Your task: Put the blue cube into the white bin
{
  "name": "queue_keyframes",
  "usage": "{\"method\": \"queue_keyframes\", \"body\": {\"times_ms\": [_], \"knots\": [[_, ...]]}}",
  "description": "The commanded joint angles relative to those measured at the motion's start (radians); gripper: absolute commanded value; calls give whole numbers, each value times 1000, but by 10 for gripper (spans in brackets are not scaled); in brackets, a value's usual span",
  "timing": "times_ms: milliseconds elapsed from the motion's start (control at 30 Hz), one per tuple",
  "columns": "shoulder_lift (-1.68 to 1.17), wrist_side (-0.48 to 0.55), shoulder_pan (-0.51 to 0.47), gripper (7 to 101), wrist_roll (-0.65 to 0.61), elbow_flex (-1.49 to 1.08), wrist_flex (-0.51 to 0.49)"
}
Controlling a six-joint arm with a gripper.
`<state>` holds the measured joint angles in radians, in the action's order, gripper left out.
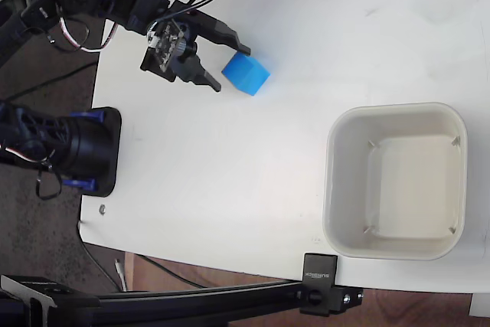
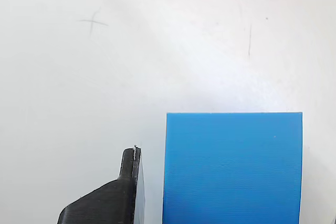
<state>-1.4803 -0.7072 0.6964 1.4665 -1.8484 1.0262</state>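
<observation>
On the white table, up in the left part of the fixed view, the blue cube (image 1: 246,74) rests flat. My gripper (image 1: 230,67) reaches it from the left and is open, one fingertip by the cube's top corner and the other by its lower left corner, neither pressing on it. In the wrist view the cube (image 2: 233,169) fills the lower right, and one black finger (image 2: 113,200) stands just left of it with a thin gap between them; the other finger is out of frame. The white bin (image 1: 331,181) sits empty at the right of the table, far from the cube.
The arm's black base (image 1: 84,151) is mounted at the table's left edge, with loose cables (image 1: 84,40) around the arm. A black clamp (image 1: 320,281) grips the table's front edge below the bin. Bare white tabletop (image 1: 230,181) separates cube and bin.
</observation>
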Motion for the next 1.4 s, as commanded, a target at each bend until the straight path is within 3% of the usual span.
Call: {"method": "queue_keyframes", "body": {"times_ms": [33, 433, 533, 567, 633, 800, 967, 1100, 1200, 1300, 1400], "knots": [[-17, 0, -5, 989, 2, 18, -18], [28, 6, -11, 933, 0, 15, -54], [37, -2, -12, 882, -2, 15, -51], [40, -8, -12, 847, -3, 15, -48], [58, -26, -8, 669, 6, 38, -18], [60, -44, -5, 438, -5, 41, -5], [-6, -48, -14, 409, -41, 29, 3], [-83, -46, -67, 409, -175, 137, 115], [-120, -32, -150, 409, -351, 224, 133], [-137, 37, -276, 409, -571, 268, 48], [-118, 158, -426, 409, -793, 288, -101]]}}
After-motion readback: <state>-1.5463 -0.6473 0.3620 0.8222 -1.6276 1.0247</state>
